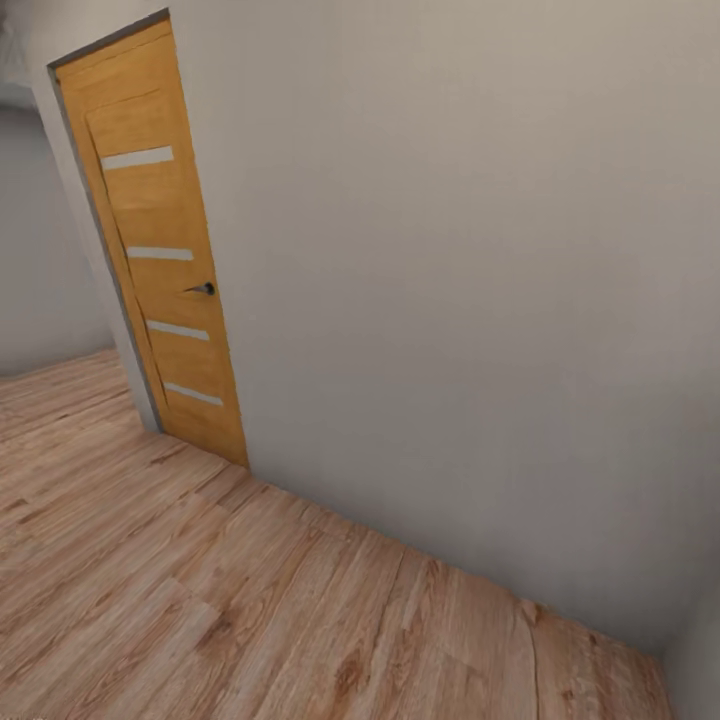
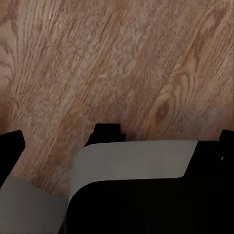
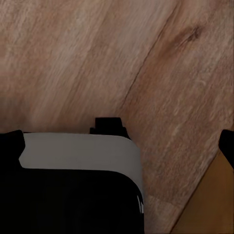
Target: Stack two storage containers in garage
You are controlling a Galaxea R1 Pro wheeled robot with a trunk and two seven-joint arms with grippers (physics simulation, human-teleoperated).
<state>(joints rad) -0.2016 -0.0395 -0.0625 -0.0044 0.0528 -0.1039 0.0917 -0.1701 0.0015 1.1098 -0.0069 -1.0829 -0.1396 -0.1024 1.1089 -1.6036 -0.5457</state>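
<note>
Wood-plank floor (image 1: 200, 600) meets a plain grey wall (image 1: 450, 300) beside an orange striped door (image 1: 160, 250).
Both wrist cameras hang over planks; dark finger tips sit at the edges, seemingly spread on each arm.

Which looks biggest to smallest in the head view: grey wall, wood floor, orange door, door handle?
1. Grey wall, the largest area.
2. Wood floor.
3. Orange door.
4. Door handle, tiny.
The floor lies nearer the camera, so this ranks apparent size only.
</note>
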